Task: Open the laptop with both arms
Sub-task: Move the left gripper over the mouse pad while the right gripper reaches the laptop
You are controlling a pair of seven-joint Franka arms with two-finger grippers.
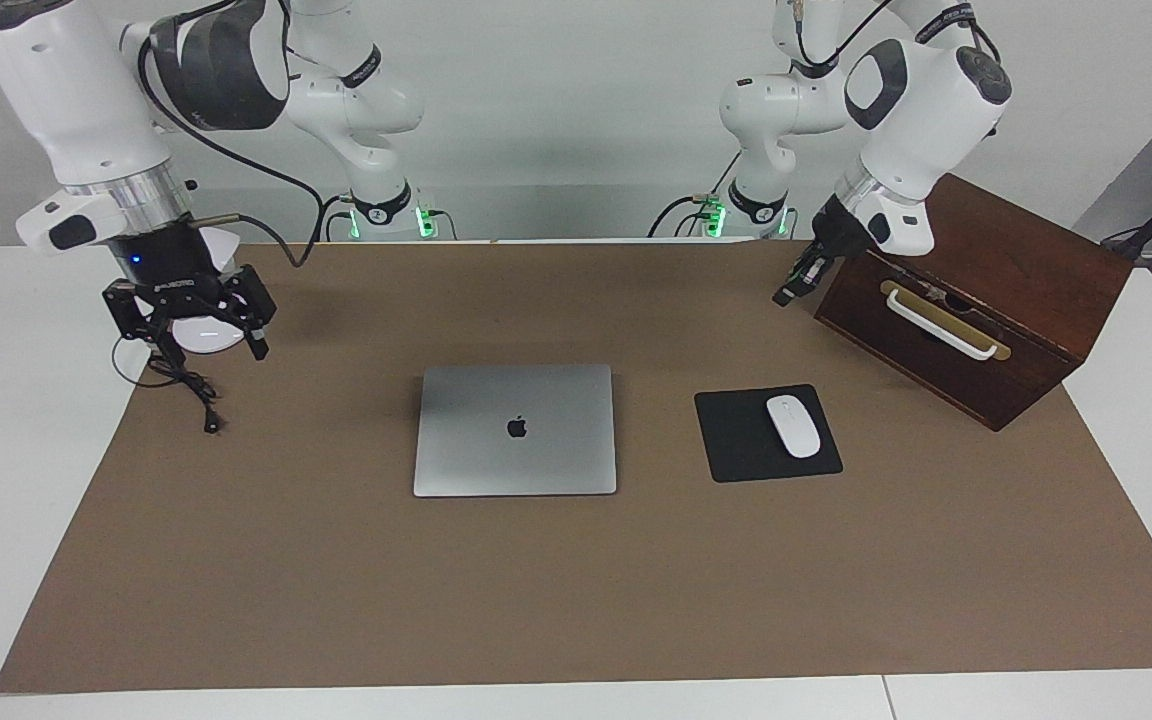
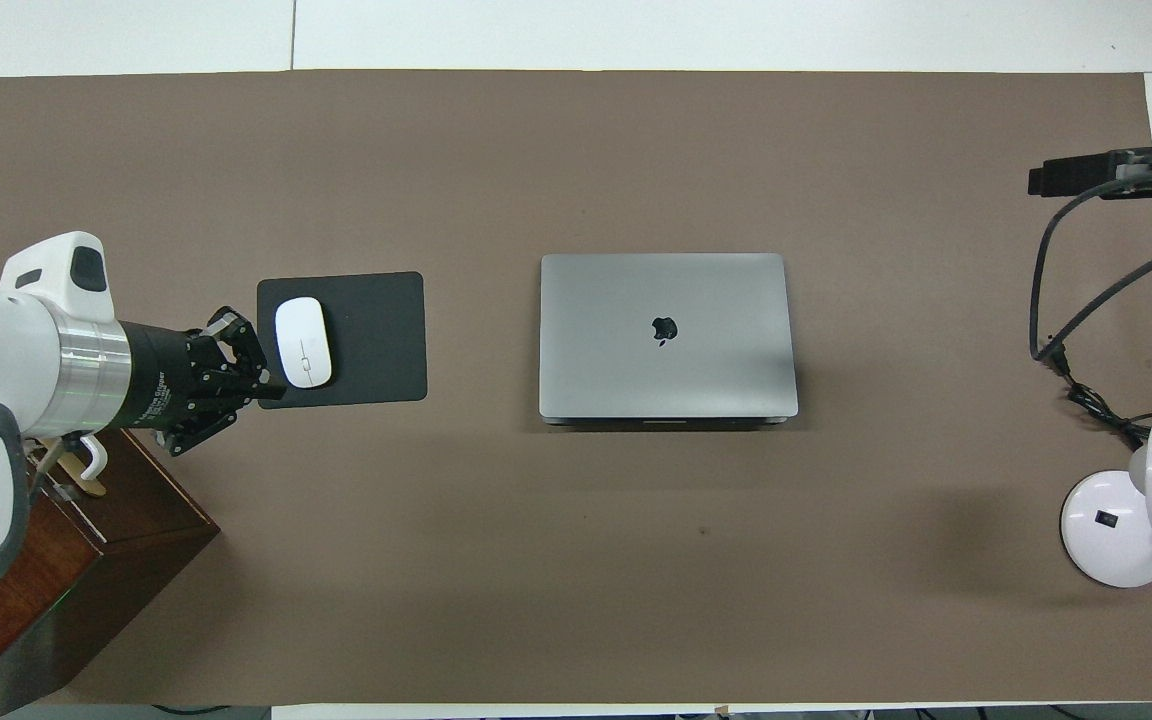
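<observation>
A thin, flat, silver-grey metal laptop (image 1: 515, 430) is seen lying closed at the middle of the brown-matted counter (image 1: 336, 600). Its long axis runs between the arms' ends of the counter, and its apple logo is upright in the facing view. The right pincer (image 1: 206, 340), fingers spread apart, is held over the mat's edge well apart from the laptop, partly hiding the lamp base in the facing view. The left pincer (image 1: 804, 280) is raised beside a wooden box (image 1: 996, 310); its finger state cannot be told.

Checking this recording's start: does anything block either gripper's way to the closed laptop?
Nothing visible does. Bare mat surrounds the laptop. The left gripper hangs by the wooden box; the right gripper is over the mat's edge.
</observation>
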